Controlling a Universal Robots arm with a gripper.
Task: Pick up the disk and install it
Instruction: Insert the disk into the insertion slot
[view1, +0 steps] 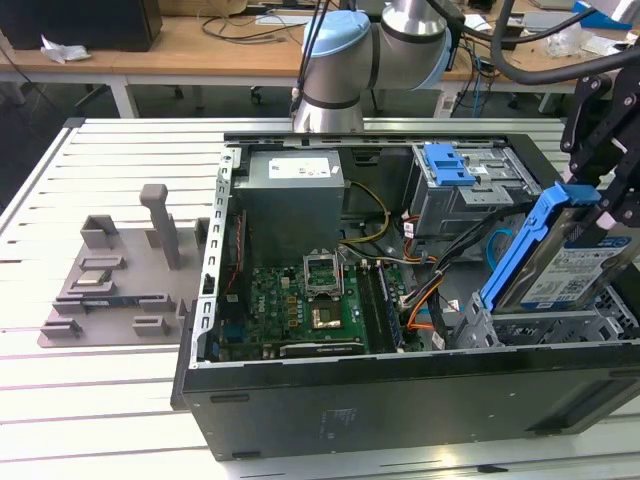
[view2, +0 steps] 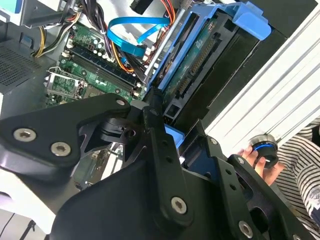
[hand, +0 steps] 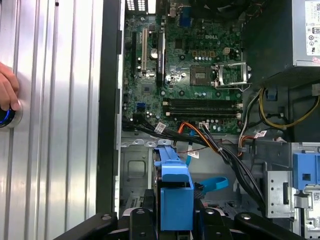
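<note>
There is one disk (view1: 565, 265), one open case (view1: 400, 410), one arm and one gripper (hand: 174, 212). The disk hangs at the exterior view's right, tilted with its blue rail uppermost and its label facing the camera. Its low end sits over the metal cage (view1: 560, 325) in the case's lower right corner; I cannot tell whether the two touch. In the first wrist view the gripper's two fingers (hand: 149, 205) are closed tight on the disk's blue end, one on each side. Inside the case lie one motherboard (view1: 300, 300), one grey power supply (view1: 295, 195) and one bare blue latch (view1: 447, 163), toward the upper right. One grey tray (view1: 110, 290) sits on the table (view1: 100, 400) at the exterior view's left. One hand (hand: 7, 90) rests on a blue-ringed button (hand: 6, 116).
</note>
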